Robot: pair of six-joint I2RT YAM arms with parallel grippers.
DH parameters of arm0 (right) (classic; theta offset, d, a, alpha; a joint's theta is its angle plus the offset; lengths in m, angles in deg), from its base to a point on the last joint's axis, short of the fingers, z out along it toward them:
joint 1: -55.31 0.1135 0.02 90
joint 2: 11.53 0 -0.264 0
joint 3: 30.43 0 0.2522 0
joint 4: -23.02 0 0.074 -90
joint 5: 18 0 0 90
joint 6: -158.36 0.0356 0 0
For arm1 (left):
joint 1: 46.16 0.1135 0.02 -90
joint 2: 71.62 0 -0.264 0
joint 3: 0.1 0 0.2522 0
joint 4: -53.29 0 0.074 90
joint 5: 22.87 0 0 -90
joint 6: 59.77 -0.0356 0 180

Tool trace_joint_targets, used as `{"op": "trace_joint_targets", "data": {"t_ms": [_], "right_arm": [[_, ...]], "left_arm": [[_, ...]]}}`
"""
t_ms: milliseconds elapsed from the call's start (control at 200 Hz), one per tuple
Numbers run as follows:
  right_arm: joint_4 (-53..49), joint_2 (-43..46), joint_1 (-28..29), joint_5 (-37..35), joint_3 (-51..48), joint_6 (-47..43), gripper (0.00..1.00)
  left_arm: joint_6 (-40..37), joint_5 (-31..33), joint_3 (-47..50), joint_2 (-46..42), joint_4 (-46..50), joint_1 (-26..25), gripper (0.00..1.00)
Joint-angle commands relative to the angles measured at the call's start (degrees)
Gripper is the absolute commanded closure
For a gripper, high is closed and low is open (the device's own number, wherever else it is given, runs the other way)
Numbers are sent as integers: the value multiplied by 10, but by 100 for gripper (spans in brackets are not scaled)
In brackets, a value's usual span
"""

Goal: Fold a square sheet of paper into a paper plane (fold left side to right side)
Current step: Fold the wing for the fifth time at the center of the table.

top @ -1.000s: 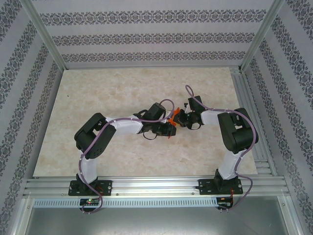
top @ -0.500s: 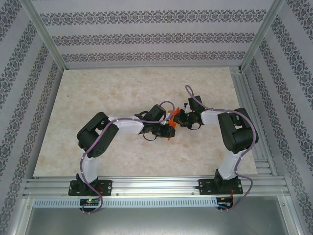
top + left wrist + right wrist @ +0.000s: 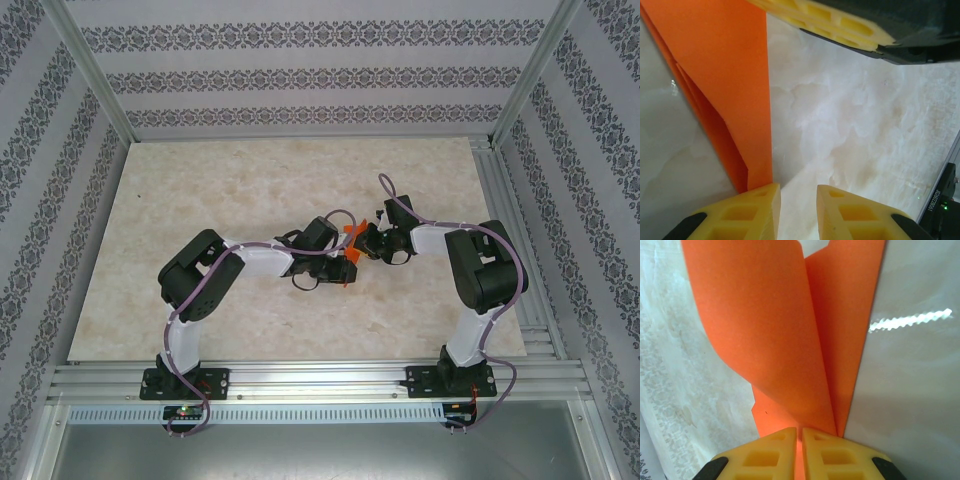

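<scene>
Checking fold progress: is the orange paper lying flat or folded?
Folded. The orange paper shows overlapping layers narrowing toward the right fingers, which pinch it; one flap curls upward.

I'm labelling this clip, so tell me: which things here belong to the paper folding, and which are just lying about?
Belongs to the job:
paper, partly folded
right gripper, shut on the paper
left gripper, open beside it

Just surroundings:
table
frame
walls
</scene>
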Motion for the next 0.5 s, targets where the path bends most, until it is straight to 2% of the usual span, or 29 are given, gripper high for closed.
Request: {"op": "trace_joint_targets", "data": {"t_ms": [0,495], "right_arm": [[-45,-26,5,-48,-8,-19,87],[-44,-32,1,-48,-7,-18,87]], "left_arm": [[12,8,19,11,-2,-14,72],[67,-10,67,4,-57,-53,72]]}}
